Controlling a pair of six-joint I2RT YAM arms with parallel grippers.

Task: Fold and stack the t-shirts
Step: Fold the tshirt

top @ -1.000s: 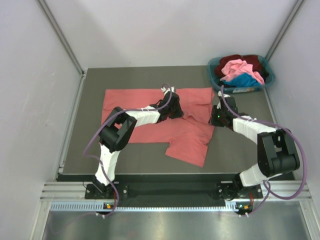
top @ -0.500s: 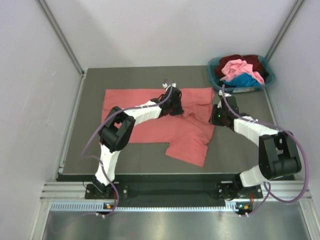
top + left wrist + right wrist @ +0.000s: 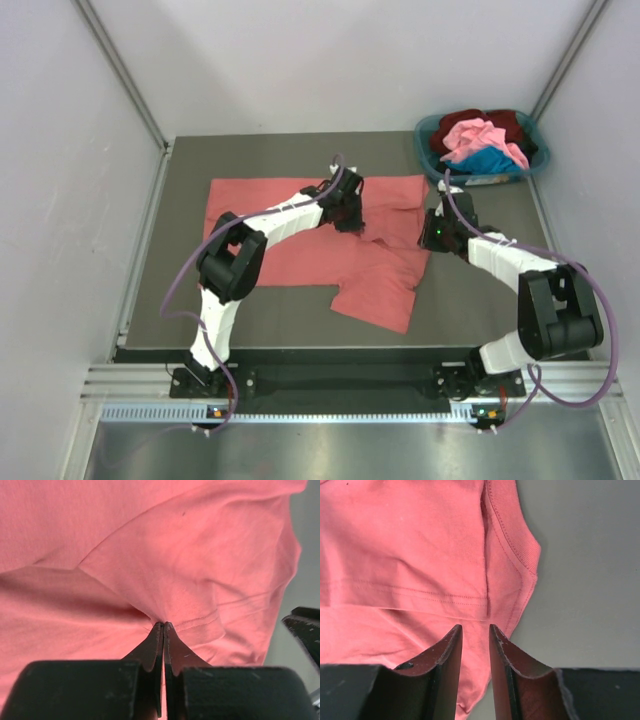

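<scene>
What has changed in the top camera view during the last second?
The left gripper, shut on the salmon-red t-shirt, moved slightly toward the far edge of the table. The right gripper, open over the shirt's edge, and the basket stayed put.

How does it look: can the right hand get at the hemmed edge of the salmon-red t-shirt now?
Probably yes. The right hand is open just over that edge of the salmon-red t-shirt, with nothing between them. The left hand pinches the cloth further in, out of its way.
</scene>
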